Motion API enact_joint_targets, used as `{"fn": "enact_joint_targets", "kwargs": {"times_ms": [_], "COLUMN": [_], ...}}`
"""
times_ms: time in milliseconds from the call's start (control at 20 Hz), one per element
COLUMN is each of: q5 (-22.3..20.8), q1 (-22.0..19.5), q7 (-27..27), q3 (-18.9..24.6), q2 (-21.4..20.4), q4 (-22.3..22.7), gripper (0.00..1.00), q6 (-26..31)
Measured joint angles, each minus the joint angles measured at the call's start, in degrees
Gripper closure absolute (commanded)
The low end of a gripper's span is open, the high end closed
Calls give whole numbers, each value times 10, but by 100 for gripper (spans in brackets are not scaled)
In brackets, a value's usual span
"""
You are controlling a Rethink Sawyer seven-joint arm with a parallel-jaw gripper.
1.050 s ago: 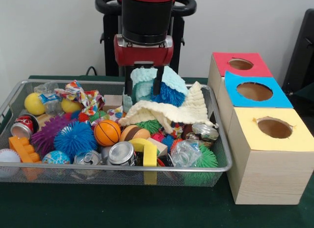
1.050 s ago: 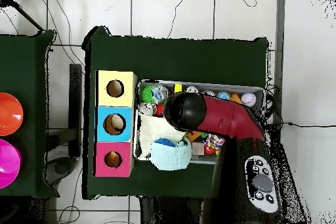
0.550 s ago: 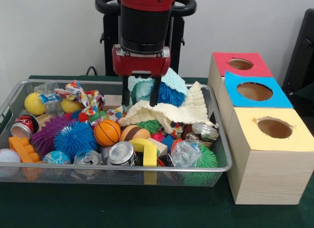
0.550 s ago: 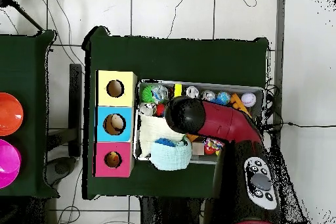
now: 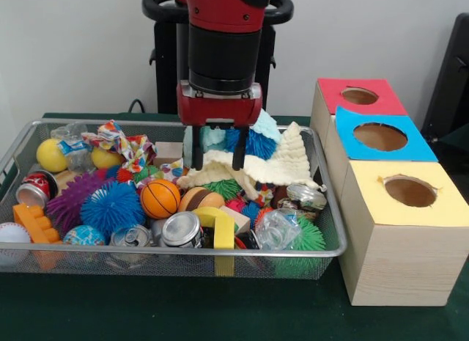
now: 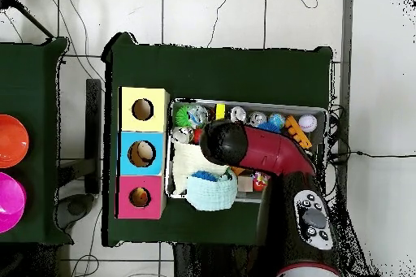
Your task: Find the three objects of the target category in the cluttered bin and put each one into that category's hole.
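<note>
My gripper [image 5: 218,165] hangs open in the mesh bin [image 5: 220,251], its two fingers reaching down to the top fold of a cream knitted cloth [image 5: 275,165]. Nothing is held between them. Just behind the gripper lie a light blue cloth [image 5: 262,124] and a blue spiky ball [image 5: 254,144]. A colourful patterned cloth [image 5: 123,145] lies at the bin's back left. In the overhead view the red arm [image 6: 260,150] covers the gripper, while the cream cloth [image 6: 187,162] and light blue cloth [image 6: 211,192] show beside it.
Three wooden boxes stand right of the bin, topped red [image 5: 333,105], blue [image 5: 421,147] and yellow [image 5: 448,205], each with a round hole. The bin also holds an orange basketball [image 5: 160,199], drink cans [image 5: 180,229], spiky balls, yellow balls and blocks.
The gripper has come down and shifted slightly right in the front view, from over the light blue cloth to the cream cloth. Its fingers stay apart.
</note>
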Motion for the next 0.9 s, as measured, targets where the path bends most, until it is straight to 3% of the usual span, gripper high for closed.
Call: {"fn": "enact_joint_targets", "kwargs": {"times_ms": [900], "q5": [51], "q1": [41], "q7": [0], "q3": [-3], "q2": [41], "q4": [-38], "gripper": [0], "q6": [0]}}
